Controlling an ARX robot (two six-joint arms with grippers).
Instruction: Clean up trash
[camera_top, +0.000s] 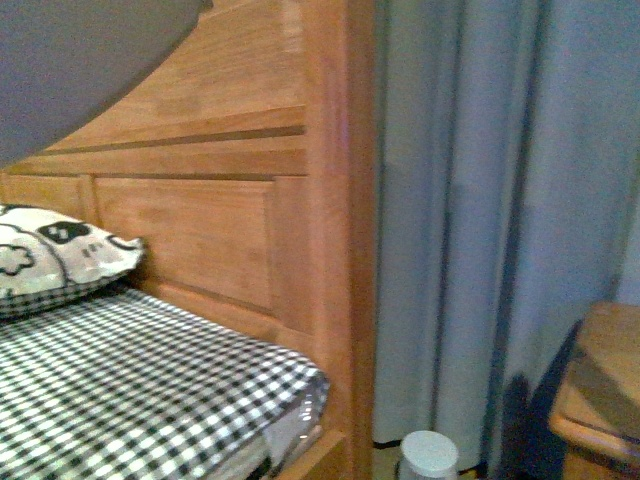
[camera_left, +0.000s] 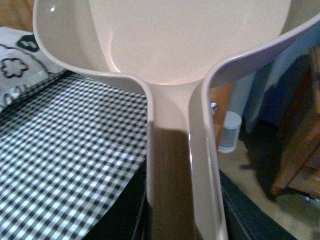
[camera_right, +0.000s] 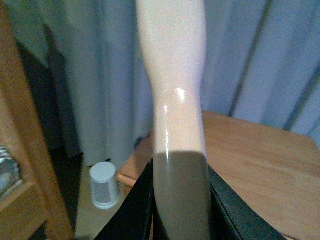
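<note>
The left pincer (camera_left: 184, 217) is clenched on the handle of a beige dustpan (camera_left: 190, 35), with a black finger (camera_left: 240, 215) on each side of the handle. The scoop hangs above the bed (camera_left: 65, 165), over its black-and-white checked sheet and near the mattress's side edge. The right pincer (camera_right: 180, 212) is clamped on a smooth beige handle (camera_right: 172, 75), off the bed's side.

The trash shows in none of the views, so its place relative to either pincer cannot be told.

At the head of the bed, a patterned pillow (camera_top: 50, 255) lies against the wooden headboard (camera_top: 200, 200). Beside the bed, a narrow strip of floor holds a white canister (camera_top: 428, 455). A wooden nightstand (camera_top: 600, 390) stands beyond the canister, and a blue curtain (camera_top: 480, 200) hangs behind.
</note>
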